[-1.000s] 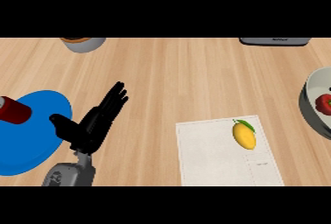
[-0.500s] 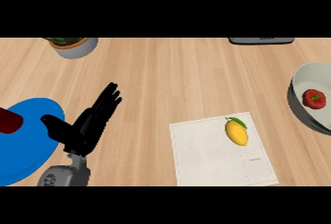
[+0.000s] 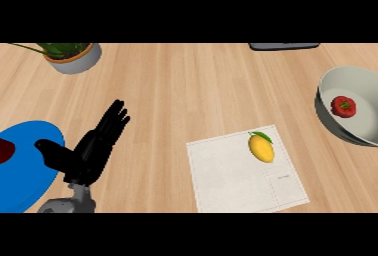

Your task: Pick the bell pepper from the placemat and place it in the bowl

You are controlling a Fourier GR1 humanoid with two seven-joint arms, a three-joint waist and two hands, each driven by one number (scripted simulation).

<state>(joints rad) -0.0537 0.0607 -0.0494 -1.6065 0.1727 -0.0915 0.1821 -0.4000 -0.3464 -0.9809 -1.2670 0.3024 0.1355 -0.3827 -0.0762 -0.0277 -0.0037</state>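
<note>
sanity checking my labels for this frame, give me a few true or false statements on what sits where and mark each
1. A red pepper lies inside the bowl. True.
2. The placemat is bare. False: a yellow fruit lies on the placemat.
3. The left hand is open and holds nothing. True.
4. The potted plant stands on the blue plate. False: the potted plant stands apart from the blue plate, farther from the robot.
5. Both hands are in view. False: only the left hand shows.
</note>
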